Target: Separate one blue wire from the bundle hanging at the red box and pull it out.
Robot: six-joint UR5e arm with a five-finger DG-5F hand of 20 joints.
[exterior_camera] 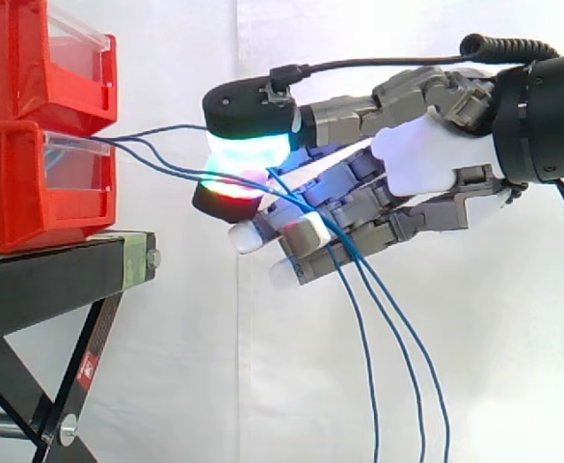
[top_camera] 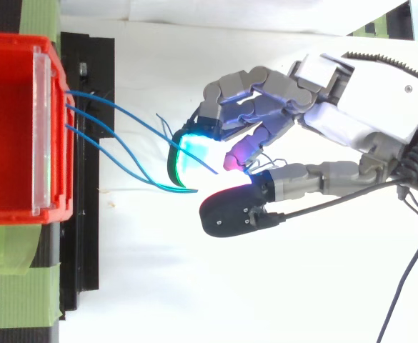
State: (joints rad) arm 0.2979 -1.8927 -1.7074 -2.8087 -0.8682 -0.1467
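Three thin blue wires [exterior_camera: 156,154] leave the front of the lower red bin [exterior_camera: 12,193] and run right to my hand [exterior_camera: 426,159]. Past it they hang down in long loops [exterior_camera: 397,367]. The hand reaches in from the right at bin height. Its thumb pad, glowing cyan-green, and a fingertip glowing red are pressed together around a blue wire [exterior_camera: 209,177]. The other fingers curl loosely below, with the remaining wires draped over them. From above, the wires [top_camera: 116,136] fan out from the bin's edge toward the glowing pads of the hand [top_camera: 351,107].
Two red bins are stacked on a black stand [exterior_camera: 50,280] at the left, with a second bin [exterior_camera: 31,68] on top. Green tape [top_camera: 23,293] marks the stand. A white curtain hangs behind.
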